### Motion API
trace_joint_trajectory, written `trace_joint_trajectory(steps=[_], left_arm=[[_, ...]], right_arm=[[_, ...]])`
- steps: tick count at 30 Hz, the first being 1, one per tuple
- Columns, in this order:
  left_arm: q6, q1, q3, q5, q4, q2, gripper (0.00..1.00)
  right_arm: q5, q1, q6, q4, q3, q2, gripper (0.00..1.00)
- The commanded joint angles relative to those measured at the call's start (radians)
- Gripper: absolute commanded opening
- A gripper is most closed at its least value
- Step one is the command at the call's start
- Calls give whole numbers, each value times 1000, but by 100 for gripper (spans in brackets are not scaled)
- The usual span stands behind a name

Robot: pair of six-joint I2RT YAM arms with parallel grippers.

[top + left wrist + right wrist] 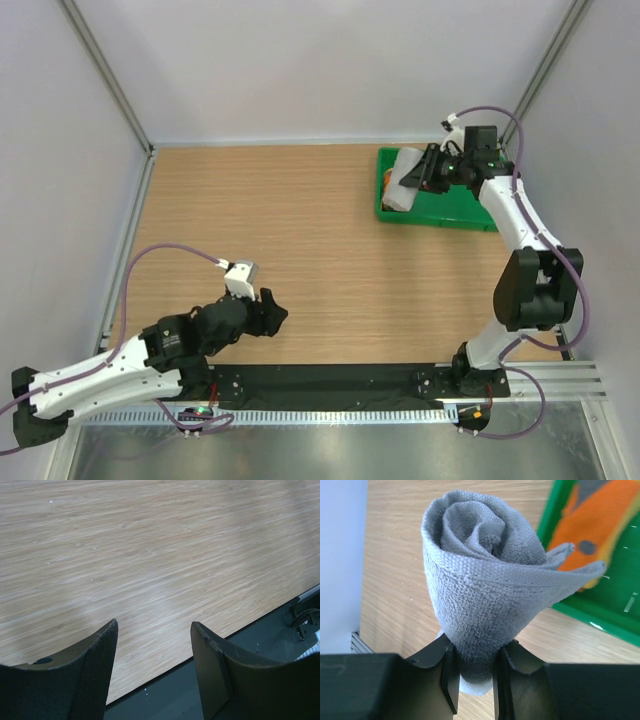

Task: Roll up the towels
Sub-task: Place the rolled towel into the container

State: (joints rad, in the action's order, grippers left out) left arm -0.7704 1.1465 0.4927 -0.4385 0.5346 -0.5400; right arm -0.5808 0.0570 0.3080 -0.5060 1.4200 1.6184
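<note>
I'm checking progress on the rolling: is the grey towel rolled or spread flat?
Rolled. The right wrist view shows the grey towel wound in a spiral, with its middle pinched between the fingers of the right gripper.

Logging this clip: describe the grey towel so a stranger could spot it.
The green tray sits at the wooden table's far right. At its left end, the right hand grips a rolled grey towel; the orange towel lies in the tray, unheld.

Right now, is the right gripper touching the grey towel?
Touching. The right wrist view shows the rolled grey towel pinched in the right gripper, with the cloth pressed against both fingers.
</note>
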Motion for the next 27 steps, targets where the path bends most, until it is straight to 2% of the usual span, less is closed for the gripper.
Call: trace_joint_trajectory(steps=[1, 3, 6, 11, 20, 23, 27], left_arm=[[-3, -2, 4, -29, 24, 32, 61], [-6, -2, 3, -20, 25, 41, 61], [-15, -2, 4, -9, 34, 45, 61], [-20, -2, 7, -11, 45, 46, 60], [-23, 1, 0, -11, 44, 52, 60], [-18, 1, -2, -19, 36, 45, 60], [-12, 1, -6, -14, 27, 32, 60]], right_arm=[[-148, -100, -1, -8, 34, 66, 1], [-221, -141, 9, 59, 39, 113, 1], [-255, -164, -33, 35, 103, 176, 1], [-235, -209, -139, -92, 221, 330, 1], [-286, -241, -144, 23, 264, 518, 1], [-301, -241, -184, -26, 301, 577, 1], [-232, -241, -251, -94, 330, 632, 1]])
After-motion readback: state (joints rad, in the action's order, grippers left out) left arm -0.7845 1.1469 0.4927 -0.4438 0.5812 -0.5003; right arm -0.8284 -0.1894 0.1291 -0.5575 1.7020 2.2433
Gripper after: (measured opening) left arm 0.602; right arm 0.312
